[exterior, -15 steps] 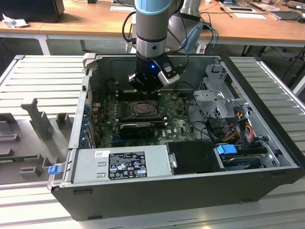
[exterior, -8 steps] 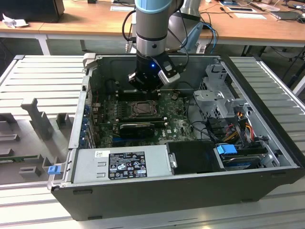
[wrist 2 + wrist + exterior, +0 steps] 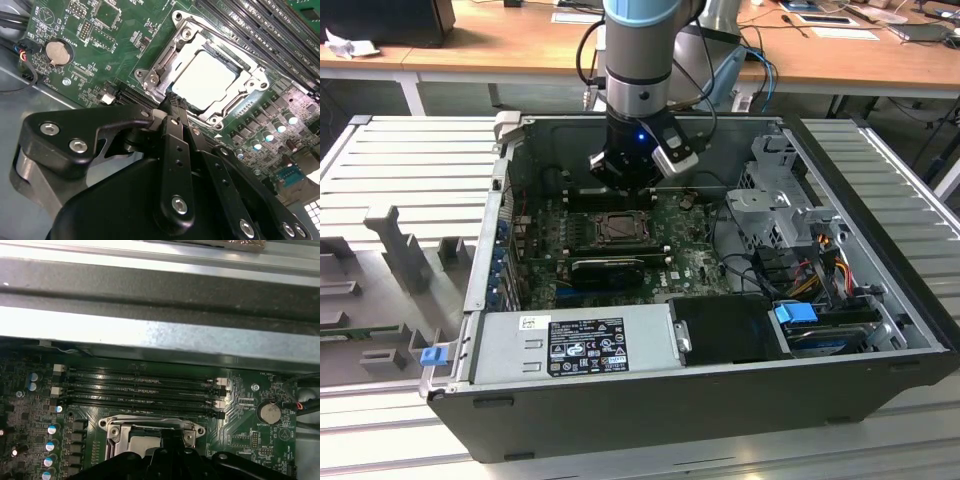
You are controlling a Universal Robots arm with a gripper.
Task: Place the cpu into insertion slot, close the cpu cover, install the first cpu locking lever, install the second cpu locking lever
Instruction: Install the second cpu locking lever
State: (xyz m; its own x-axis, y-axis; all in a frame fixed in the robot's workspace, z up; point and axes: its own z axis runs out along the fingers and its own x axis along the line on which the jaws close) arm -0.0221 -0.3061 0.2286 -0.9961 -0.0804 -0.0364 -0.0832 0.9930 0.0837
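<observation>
CPU (image 3: 205, 80) first: pale and square, it lies flat in the socket, framed by the cpu cover (image 3: 162, 65), whose silvery plate lies down around it with the chip showing through its window.

Going from the exterior view's left: a grey ribbed work surface (image 3: 410, 170) carries some grey fixture blocks (image 3: 405, 250). Next comes the open computer case (image 3: 650, 400), with the long power supply box (image 3: 570, 345) along its near wall. Inside it is the green motherboard (image 3: 545, 255), and my arm (image 3: 640, 60) comes down over the socket near the board's middle. Further to the exterior view's right sit the metal drive cage (image 3: 770, 200) and a bundle of coloured cables (image 3: 820, 260).

In the second wrist view, my claw (image 3: 173, 98) has its black fingertips drawn together with no gap visible between them, holding nothing, their tips at the edge of the cover beside the chip. A round coin battery (image 3: 58, 52) sits on the board off to one side. In the first wrist view, the memory slots (image 3: 140, 390) run in dark parallel rows just beyond the socket.
</observation>
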